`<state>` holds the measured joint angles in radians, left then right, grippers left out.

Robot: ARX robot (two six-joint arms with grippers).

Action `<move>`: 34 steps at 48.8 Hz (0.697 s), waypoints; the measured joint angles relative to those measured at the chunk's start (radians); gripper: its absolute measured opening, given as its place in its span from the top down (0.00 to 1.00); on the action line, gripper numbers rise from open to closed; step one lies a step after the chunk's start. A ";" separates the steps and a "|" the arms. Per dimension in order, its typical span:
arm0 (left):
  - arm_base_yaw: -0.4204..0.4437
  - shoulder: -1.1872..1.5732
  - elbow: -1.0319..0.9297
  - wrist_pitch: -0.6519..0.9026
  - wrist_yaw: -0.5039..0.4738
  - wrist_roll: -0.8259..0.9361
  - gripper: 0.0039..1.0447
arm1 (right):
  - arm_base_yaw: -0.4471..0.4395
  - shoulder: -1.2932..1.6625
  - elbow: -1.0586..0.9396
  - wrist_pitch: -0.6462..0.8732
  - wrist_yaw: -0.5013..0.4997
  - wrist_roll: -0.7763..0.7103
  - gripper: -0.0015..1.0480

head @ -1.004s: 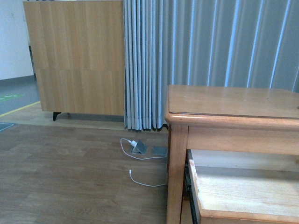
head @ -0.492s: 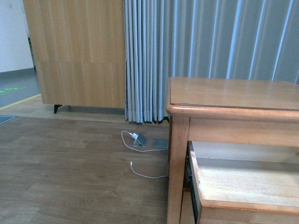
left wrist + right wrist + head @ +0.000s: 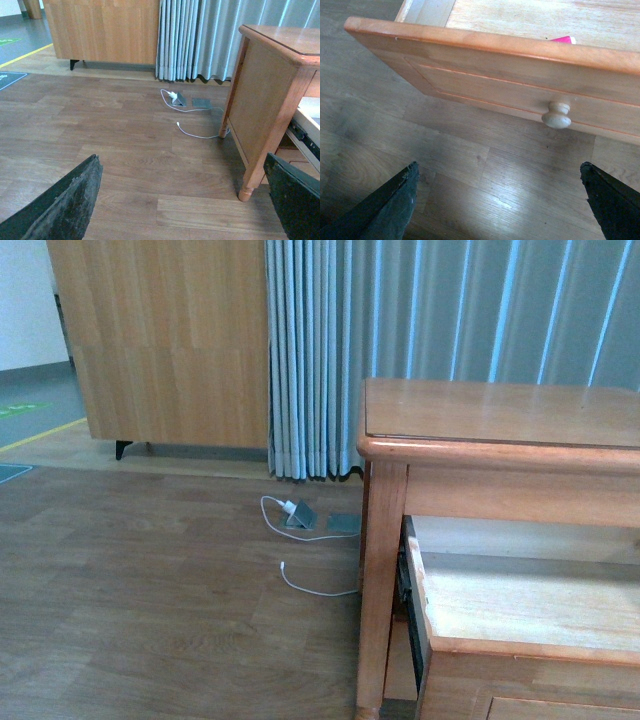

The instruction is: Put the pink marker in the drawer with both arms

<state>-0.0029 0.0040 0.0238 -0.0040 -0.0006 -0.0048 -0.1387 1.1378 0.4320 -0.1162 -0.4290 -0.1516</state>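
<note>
Honey-coloured wooden upper drawer (image 3: 520, 75) stands pulled out, the stubby bright pink marker (image 3: 563, 39) lying inside behind its front panel. Both black hands, left (image 3: 185, 200) and right (image 3: 500, 200), gape wide, empty.

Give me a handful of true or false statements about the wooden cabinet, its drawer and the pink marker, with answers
1. The honey-coloured upper drawer is pulled open. True.
2. The bright pink marker lies on the floor. False: it lies inside the drawer, behind the front panel.
3. The right tool grips the round pale wooden knob. False: its fingers are spread, apart from the knob.
4. A white cable lies on the wooden floor. True.
</note>
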 joint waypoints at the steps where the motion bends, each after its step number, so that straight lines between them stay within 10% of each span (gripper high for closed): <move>1: 0.000 0.000 0.000 0.000 0.000 0.000 0.06 | 0.006 0.027 0.010 0.014 0.004 0.002 0.08; 34: 0.000 0.000 0.000 0.000 0.000 0.000 0.06 | 0.137 0.643 0.280 0.631 0.296 0.181 0.08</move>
<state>-0.0029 0.0036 0.0235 -0.0040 -0.0006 -0.0048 -0.0017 1.7809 0.7116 0.5144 -0.1326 0.0296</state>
